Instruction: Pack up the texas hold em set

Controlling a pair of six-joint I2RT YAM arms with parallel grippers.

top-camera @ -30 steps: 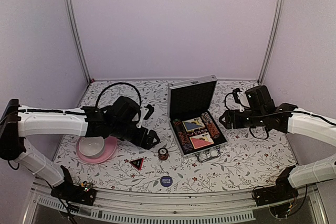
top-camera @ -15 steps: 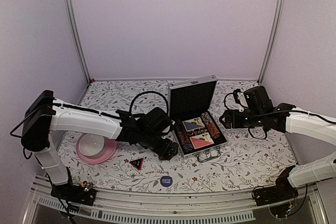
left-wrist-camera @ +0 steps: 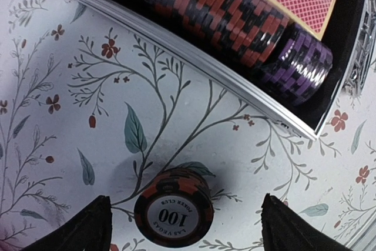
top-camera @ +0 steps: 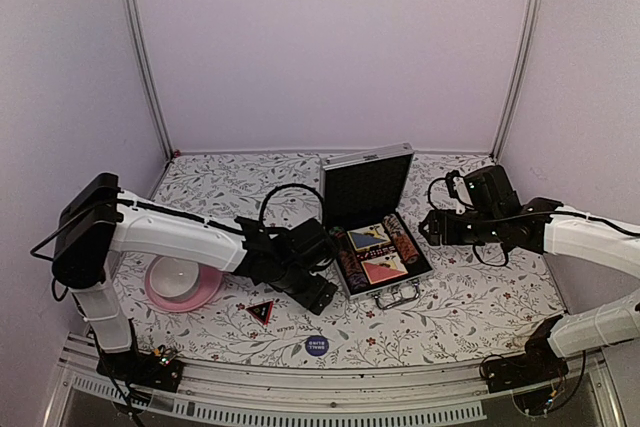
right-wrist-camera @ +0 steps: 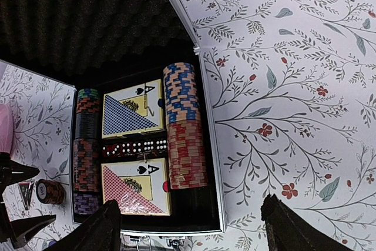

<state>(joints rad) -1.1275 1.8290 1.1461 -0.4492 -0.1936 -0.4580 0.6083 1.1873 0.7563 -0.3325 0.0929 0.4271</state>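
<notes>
The left arm point(top-camera: 170, 237) stretches low across the table from the left. Its wrist is bent down, so the left gripper point(top-camera: 318, 294) hangs just off the near-left corner of the silver case point(top-camera: 365, 185). Its fingers stand wide apart, gripping nothing. Between them, in the wrist view, a short stack of chips point(left-wrist-camera: 172, 213) sits flat on the floral cloth point(left-wrist-camera: 88, 86), a "100" face up, touching neither finger. The right arm point(top-camera: 590, 237) comes in from the right with its elbow folded. The right gripper point(top-camera: 428, 225) hovers just right of the case, jaws also spread and empty.

The case lies open right of centre — lid upright at the far side and lined with black foam, handle point(top-camera: 396, 297) at the near edge. Its chip rows point(right-wrist-camera: 185, 127) run roughly near to far, one along each side wall. Between them lie a blue-backed deck point(right-wrist-camera: 132, 110) and a red-backed deck point(right-wrist-camera: 136, 187), with a line of dark dice point(right-wrist-camera: 134, 147) across the middle. The red-black triangle point(top-camera: 261, 310) and the blue disc point(top-camera: 316, 345) lie on the cloth, near and left of the case.
</notes>
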